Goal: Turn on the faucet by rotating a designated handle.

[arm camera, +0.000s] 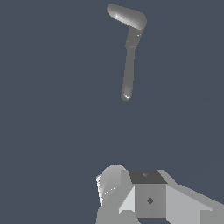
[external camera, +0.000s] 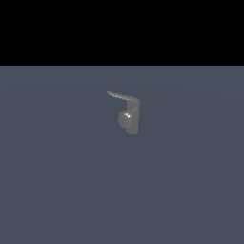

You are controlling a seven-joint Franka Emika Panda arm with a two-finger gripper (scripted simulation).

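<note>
A small dull-grey metal faucet stands upright on the flat slate-blue desk, a little above the middle of the exterior view, with nothing else near it. Its short cylindrical body carries a rounded shiny bulge on the side toward the exterior view's left. From the top of the body a thin, flat, slightly curved grey lever handle reaches out toward the exterior view's left, rising a little to its tip. No part of the white robot arm shows in the exterior view. The wrist view looks down on the same fixture from above: the faucet appears as an elongated rounded shape, and a thin grey bar extends from it and ends in a small bright rounded tip. At the edge of the wrist view sit blocky grey and white parts of the claw, well apart from the faucet and touching nothing; how wide its fingers stand cannot be told.
</note>
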